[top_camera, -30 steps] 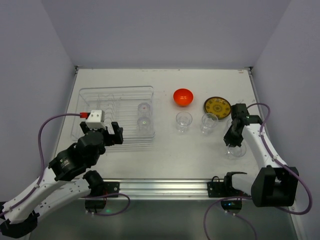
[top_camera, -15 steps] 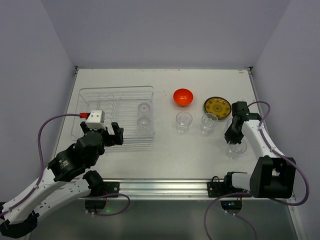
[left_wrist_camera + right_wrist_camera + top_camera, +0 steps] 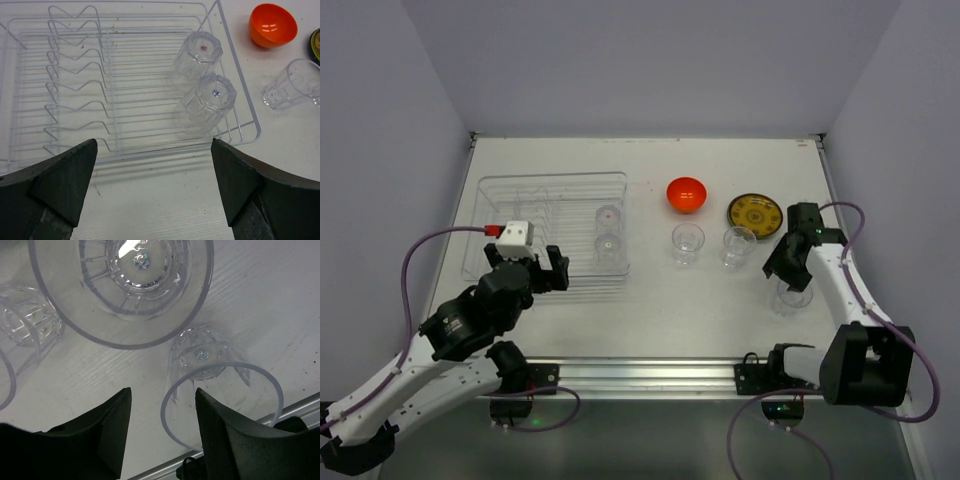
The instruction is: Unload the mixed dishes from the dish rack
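Two shifts since a second ago: right gripper (image 3: pixel 786 268) has opened at the end glass (image 3: pixel 790 296), which stands on the table (image 3: pixel 650 300); left gripper (image 3: pixel 154 150) has edged right. Both are parted and empty, the left wide. White table, lilac walls (image 3: pixel 620 60). Rack (image 3: pixel 125 75), on the left half, holds a pair of glasses (image 3: pixel 214 95) bottom-up at its right end. Out on the table: orange bowl (image 3: pixel 687 194), yellow plate (image 3: pixel 754 212), two more glasses (image 3: pixel 687 242) between rack and right arm, apart from one another.
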Controlling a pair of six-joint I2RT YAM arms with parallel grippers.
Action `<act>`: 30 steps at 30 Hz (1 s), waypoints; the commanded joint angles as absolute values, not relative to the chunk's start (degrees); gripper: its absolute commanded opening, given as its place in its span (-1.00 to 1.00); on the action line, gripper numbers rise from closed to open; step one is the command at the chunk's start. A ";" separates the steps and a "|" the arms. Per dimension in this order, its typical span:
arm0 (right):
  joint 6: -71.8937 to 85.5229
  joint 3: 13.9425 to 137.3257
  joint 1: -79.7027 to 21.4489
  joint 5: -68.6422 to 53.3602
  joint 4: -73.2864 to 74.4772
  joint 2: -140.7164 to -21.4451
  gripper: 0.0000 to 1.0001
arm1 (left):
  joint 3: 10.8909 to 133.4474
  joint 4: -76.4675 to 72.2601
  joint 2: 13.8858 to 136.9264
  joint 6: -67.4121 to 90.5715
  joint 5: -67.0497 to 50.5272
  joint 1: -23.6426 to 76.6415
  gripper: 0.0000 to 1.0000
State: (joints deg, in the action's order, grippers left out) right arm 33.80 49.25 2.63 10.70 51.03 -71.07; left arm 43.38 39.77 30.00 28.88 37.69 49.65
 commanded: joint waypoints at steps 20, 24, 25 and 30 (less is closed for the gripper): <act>26.29 59.33 -2.64 2.03 43.60 -43.07 0.98 | 58.17 29.64 57.45 33.84 31.98 49.83 1.00; 26.36 59.59 -2.64 0.35 43.33 -42.28 0.98 | 67.20 29.70 67.13 30.86 27.63 41.79 1.00; 26.80 59.68 -2.64 -0.34 43.77 -42.01 0.98 | 68.54 29.71 68.98 29.89 25.07 40.10 1.00; 28.56 55.38 -2.64 -18.08 39.04 -37.54 0.98 | 76.45 31.02 80.75 24.71 15.73 33.84 1.00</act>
